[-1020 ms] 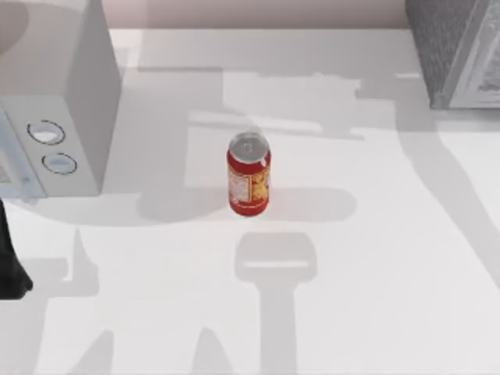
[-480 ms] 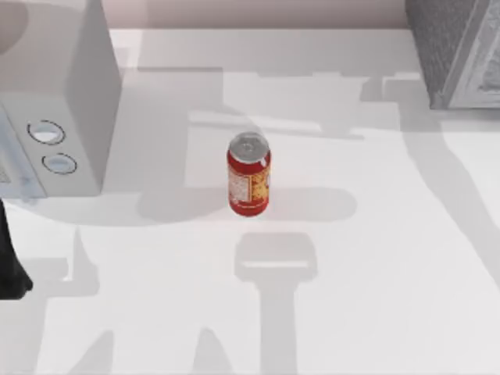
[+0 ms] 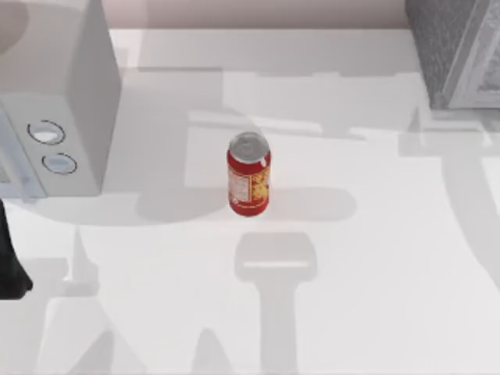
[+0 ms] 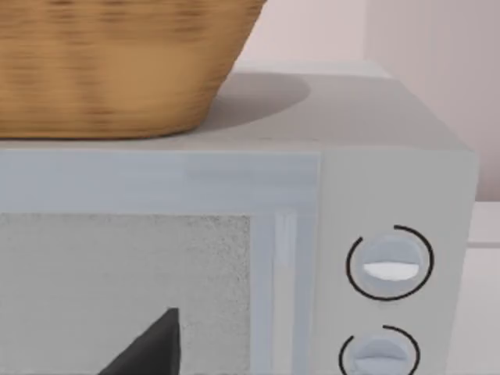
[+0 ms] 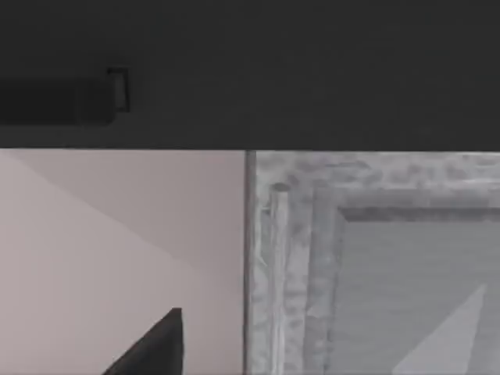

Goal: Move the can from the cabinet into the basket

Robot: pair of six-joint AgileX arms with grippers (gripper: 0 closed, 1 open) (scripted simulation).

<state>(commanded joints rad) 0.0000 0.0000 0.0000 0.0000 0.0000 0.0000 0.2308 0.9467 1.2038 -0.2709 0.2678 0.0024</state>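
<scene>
The can (image 3: pixel 248 184) is seen standing upright in the middle of the white table (image 3: pixel 375 273), out in the open, well apart from the cabinet (image 3: pixel 457 51) at the far right corner. Its long side points straight up. The basket (image 4: pixel 109 62) is set on top of the pale box with two dials (image 3: pixel 58 117) on the left. A dark bit of the left arm (image 3: pixel 9 262) is seen at the left edge, far from the can. Whether either gripper is open or closed cannot be told. The cabinet is cut off by the edge.

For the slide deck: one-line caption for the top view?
Red can upright mid-table, between the dial-fronted box at left and the dark speckled cabinet at right.
</scene>
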